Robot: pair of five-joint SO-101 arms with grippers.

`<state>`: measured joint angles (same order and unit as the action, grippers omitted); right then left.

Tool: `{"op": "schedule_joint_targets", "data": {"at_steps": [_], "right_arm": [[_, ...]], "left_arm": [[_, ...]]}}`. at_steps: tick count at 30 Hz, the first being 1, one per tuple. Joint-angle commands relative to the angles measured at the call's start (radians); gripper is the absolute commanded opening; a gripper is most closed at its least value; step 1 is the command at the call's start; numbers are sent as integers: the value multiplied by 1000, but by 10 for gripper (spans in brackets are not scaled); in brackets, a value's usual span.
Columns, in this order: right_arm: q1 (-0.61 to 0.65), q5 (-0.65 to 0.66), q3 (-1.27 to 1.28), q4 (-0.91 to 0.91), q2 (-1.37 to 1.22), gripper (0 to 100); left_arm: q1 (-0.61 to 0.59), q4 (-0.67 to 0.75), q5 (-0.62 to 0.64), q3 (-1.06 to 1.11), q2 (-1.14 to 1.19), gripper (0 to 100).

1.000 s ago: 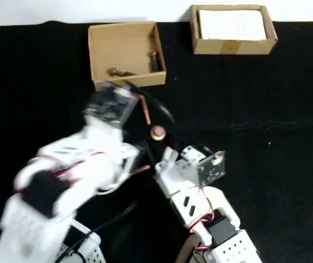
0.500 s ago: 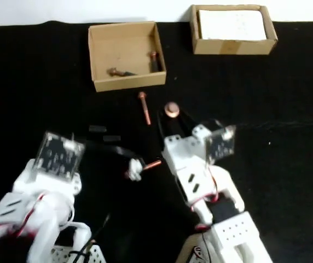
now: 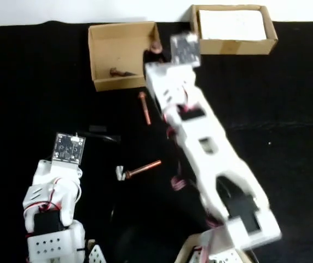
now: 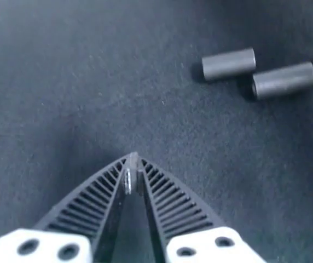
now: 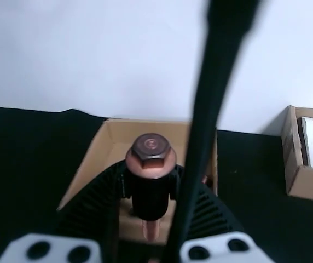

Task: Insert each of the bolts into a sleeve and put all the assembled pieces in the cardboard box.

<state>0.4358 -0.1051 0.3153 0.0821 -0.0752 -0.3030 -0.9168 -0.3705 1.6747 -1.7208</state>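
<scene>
We saw the cardboard box at the table's far edge, two assembled pieces inside, a sleeved bolt upright over its right wall. Two copper bolts and two dark sleeves lay before it.

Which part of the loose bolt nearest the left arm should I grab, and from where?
Take the bolt mid-shank from straight above, with the left pincer closing across its length. It lies flat and slanted on the black cloth, with nothing touching it.

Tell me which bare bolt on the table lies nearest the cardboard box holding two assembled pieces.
The bolt just outside that box's front wall, pointing toward it; the other bolt lies much farther from it, crosswise.
</scene>
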Motion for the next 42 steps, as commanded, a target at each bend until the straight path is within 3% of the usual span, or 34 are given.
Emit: {"op": "schedule_joint_targets", "data": {"at_steps": [1,13,20,30,36,42], "right_arm": [[-10,2,-383,-36,-269,8],[-7,83,-1283,-211,-1041,9],[-2,83,-1549,-323,-1280,10],[33,78,-1831,-731,-1316,233],[62,81,-2072,-938,-1316,247],[99,83,-2087,-1314,-1178,247]], "left_arm": [[4,18,87,25,-5,9],[-35,18,130,27,-2,9],[-30,18,130,27,-2,10],[-30,20,130,27,-2,10],[-35,20,135,27,-2,40],[-36,20,135,27,-2,43]]}}
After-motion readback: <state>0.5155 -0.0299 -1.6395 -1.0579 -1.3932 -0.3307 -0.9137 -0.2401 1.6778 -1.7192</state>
